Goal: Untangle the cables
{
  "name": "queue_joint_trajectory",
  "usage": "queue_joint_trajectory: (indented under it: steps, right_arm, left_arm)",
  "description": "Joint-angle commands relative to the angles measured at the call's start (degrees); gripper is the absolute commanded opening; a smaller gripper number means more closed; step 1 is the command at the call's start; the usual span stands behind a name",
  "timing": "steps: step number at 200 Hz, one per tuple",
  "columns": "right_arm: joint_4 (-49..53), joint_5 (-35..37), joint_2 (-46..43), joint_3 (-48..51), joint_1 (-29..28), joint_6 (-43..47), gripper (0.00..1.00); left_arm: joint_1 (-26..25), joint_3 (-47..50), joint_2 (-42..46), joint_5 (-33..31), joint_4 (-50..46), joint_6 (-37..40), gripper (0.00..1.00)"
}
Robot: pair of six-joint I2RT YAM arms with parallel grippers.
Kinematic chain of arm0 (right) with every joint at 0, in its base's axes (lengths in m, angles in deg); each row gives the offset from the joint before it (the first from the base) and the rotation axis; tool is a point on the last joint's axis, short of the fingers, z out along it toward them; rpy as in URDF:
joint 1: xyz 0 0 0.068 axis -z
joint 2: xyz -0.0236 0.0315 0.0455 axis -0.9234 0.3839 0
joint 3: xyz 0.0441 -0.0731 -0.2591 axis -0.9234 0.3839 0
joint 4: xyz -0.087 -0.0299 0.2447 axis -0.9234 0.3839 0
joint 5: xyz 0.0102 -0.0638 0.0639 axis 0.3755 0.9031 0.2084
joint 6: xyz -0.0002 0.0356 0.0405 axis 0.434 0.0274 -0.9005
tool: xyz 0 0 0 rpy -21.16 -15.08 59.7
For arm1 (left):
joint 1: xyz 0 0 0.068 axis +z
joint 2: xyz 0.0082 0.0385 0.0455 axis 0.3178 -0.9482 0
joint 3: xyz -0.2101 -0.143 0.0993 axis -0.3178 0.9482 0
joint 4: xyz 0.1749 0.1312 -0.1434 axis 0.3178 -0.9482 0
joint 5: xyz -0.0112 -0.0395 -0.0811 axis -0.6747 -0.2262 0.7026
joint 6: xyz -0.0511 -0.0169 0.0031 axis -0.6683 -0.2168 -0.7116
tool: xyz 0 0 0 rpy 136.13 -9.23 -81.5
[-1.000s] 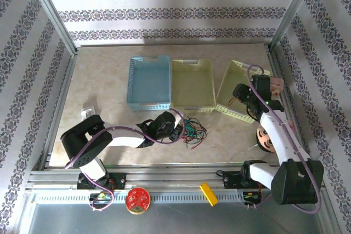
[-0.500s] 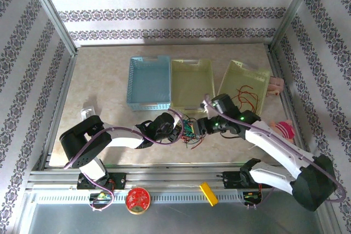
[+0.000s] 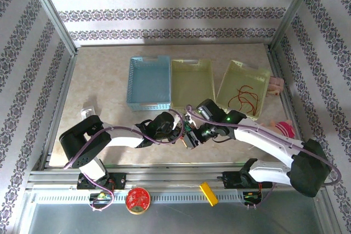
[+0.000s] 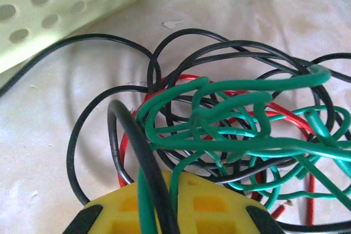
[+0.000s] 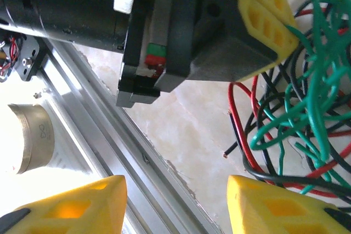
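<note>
**Kid A:** Where did the right gripper (image 5: 175,206) go? A second ago it was far off, up over a basket

**Kid B:** It swung back toward us. Now it is low over the counter (image 3: 104,91), just beside the left gripper (image 4: 175,212), right at the cables (image 4: 230,119)

**Kid A:** Is it holding anything?

**Kid B:** No. Its yellow fingers (image 5: 71,206) are spread apart with nothing between them, and they have come in a little

**Kid A:** And the left gripper?

**Kid B:** It has stayed put. It is pressed together on the cables, with black and green ones running right through its fingers. The clump lies on the counter, near the front of the middle basket (image 3: 192,83)

**Kid A:** What is that red squiggle farther back?

**Kid B:** That is a red cable (image 3: 244,96), lying alone in the yellow basket (image 3: 230,78) on the right. The arm was in the way before, and now it shows

**Kid A:** So one is done?

**Kid B:** I think so. One is out, and the right gripper looks ready to grab the next one. Green, black and red are still all knotted up
</note>
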Motion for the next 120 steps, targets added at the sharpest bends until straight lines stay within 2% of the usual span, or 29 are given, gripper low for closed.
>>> queue_joint_trajectory:
  steps: [1, 38, 60, 120]
  right_arm:
    - [-1.34, 0.22, 2.13, -2.63, -0.49, 2.98, 0.51]
    - [-1.72, 1.46, 7.27, -3.54, -0.31, 4.35, 0.51]
    - [-2.75, 4.87, 9.48, -3.11, -0.36, 4.27, 0.52]
    - [-2.80, 11.74, 12.02, -3.17, -0.40, 5.19, 0.54]
  left_arm:
    - [2.06, -1.97, 1.91, 6.96, -2.16, -2.04, 0.00]
    - [4.28, -2.59, 1.02, 11.79, -2.39, -3.30, 0.00]
    - [4.85, -2.76, 0.44, 13.68, -2.26, -3.61, 0.00]
    - [5.21, -3.38, -1.31, 15.35, -2.66, -3.65, 0.00]
